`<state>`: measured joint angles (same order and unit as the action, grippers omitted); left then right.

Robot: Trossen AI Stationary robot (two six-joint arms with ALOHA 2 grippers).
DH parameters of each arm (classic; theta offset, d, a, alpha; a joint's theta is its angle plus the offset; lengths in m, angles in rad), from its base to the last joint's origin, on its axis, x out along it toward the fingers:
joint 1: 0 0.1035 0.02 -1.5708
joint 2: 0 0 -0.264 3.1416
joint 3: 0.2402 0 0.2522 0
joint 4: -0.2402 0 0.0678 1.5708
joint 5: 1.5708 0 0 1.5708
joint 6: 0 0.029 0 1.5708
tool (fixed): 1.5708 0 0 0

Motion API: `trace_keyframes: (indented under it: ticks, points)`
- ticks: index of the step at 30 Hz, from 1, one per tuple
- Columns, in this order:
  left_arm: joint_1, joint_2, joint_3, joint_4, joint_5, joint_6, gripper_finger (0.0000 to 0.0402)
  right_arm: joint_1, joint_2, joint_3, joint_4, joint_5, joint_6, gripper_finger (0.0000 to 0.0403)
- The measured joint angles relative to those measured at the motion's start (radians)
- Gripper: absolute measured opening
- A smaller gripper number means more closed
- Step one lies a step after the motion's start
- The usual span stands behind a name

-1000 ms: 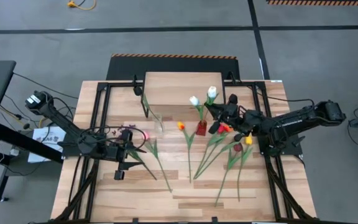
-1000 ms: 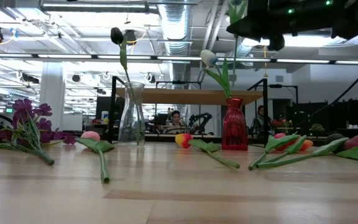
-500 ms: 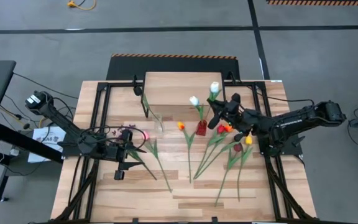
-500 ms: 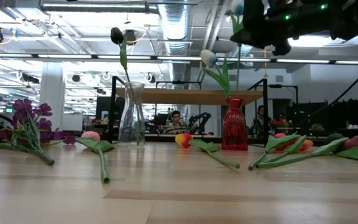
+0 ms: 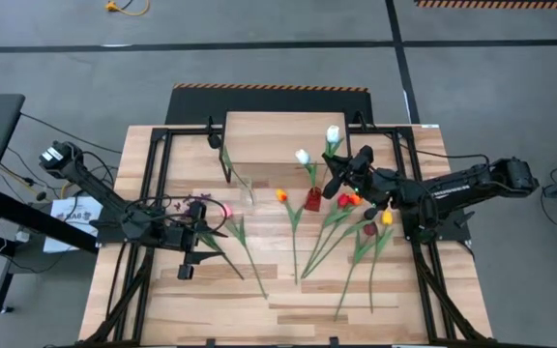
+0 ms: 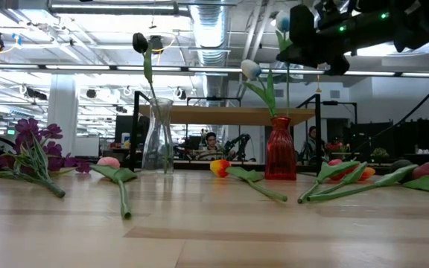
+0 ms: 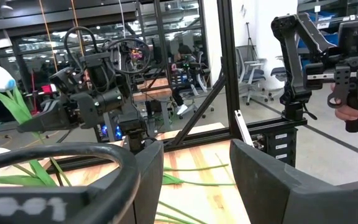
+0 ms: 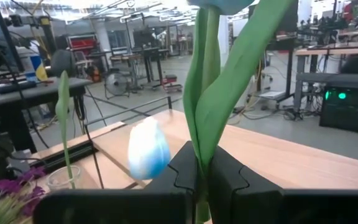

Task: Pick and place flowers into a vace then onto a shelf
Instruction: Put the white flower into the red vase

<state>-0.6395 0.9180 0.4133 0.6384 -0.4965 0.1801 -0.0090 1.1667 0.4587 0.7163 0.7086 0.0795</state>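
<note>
As I compare this moment with the second before, the right gripper (image 5: 339,166) has lowered its white tulip (image 5: 333,134) and now holds it in the red vase (image 5: 313,199) at frame centre, fingers clamped tight on the green stem (image 8: 205,93). In the low view the stem reaches down into the vase mouth (image 6: 280,119), which already holds another white tulip (image 6: 251,69). I judge release is imminent. My left gripper (image 5: 188,253) waits lower left, unchanged, jaws partly apart and empty. Remaining tulips (image 5: 356,232) lie mostly right of centre, purple sprigs (image 6: 32,145) far left. The shelf (image 5: 280,140) stands upper centre, bare.
</note>
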Motion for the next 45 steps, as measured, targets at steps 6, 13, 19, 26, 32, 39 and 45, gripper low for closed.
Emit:
trace_keyframes:
  ticks: [6, 13, 19, 26, 32, 39, 45]
  points:
    - [0.0, 0.0, 0.0, 0.0, 0.0, 0.0, 0.0174, 0.0, 0.0, 0.0, 0.034, 0.0, -0.008, 0.0008]
    - [0.0, 0.0, 0.0, 0.0, 0.0, 0.0, 0.0174, 0.0, 0.0, 0.0, 0.023, -0.001, 0.019, 0.0008]
    - [0.0, 0.0, 0.0, 0.0, 0.0, 0.0, 0.0174, 0.001, 0.0, 0.0, 0.004, -0.004, 0.029, 0.0008]
    - [0.0, 0.0, 0.0, 0.0, 0.0, 0.0, 0.0174, 0.001, 0.0, 0.0, -0.009, -0.007, 0.037, 0.0008]
    - [0.0, 0.0, 0.0, 0.0, 0.0, 0.0, 0.0174, 0.001, 0.0, 0.0, -0.012, -0.034, 0.037, 0.0011]
    - [0.0, 0.0, 0.0, 0.0, 0.0, 0.0, 0.0174, 0.001, 0.0, 0.0, -0.013, -0.056, 0.037, 0.0036]
    - [0.0, 0.0, 0.0, 0.0, 0.0, 0.016, 0.0174, 0.002, 0.0, 0.0, -0.044, -0.058, 0.036, 0.0056]
